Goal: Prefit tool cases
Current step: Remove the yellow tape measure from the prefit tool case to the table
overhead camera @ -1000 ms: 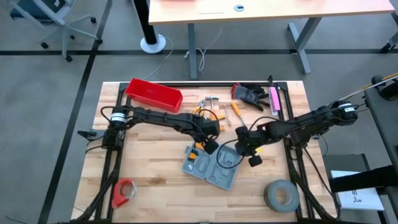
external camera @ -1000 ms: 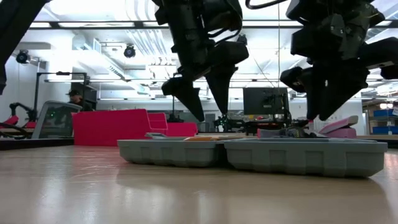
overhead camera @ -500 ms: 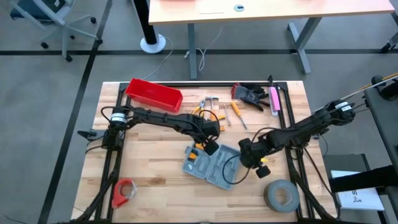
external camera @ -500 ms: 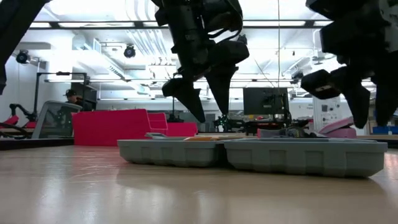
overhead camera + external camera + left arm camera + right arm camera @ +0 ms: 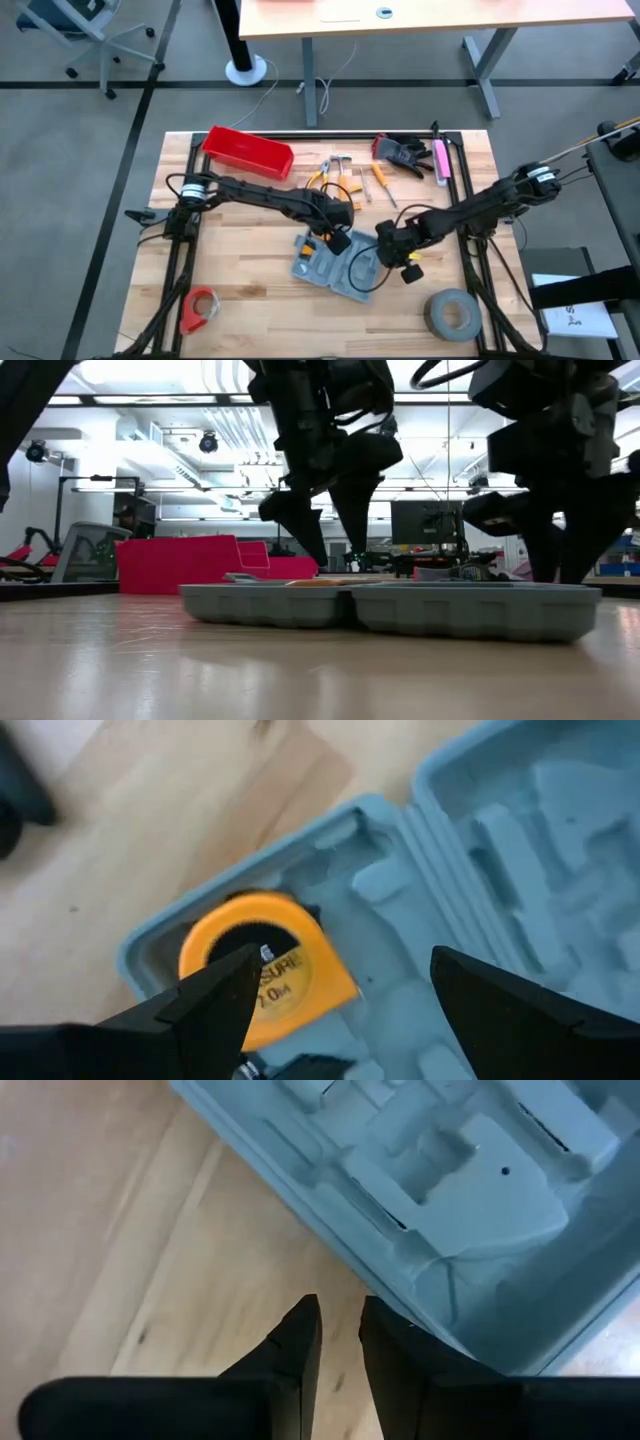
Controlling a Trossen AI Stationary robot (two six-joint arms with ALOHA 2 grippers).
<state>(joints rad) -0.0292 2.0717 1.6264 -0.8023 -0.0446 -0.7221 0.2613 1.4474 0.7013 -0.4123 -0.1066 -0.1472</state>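
**Case open, two recesses filled, most still bare**

The tool case lies open on the tabletop, directly beneath the left tool, whose fingers are spread wide over a yellow tape measure seated in a recess. The right tool sits at the case's edge, fingers nearly together, pinching nothing. Judging by the bare recesses, most fitting remains; loose hand tools lie beyond.

The high view looks straight down on the tool case; the low view faces it level from the tabletop. Both wrist views hang close above it.
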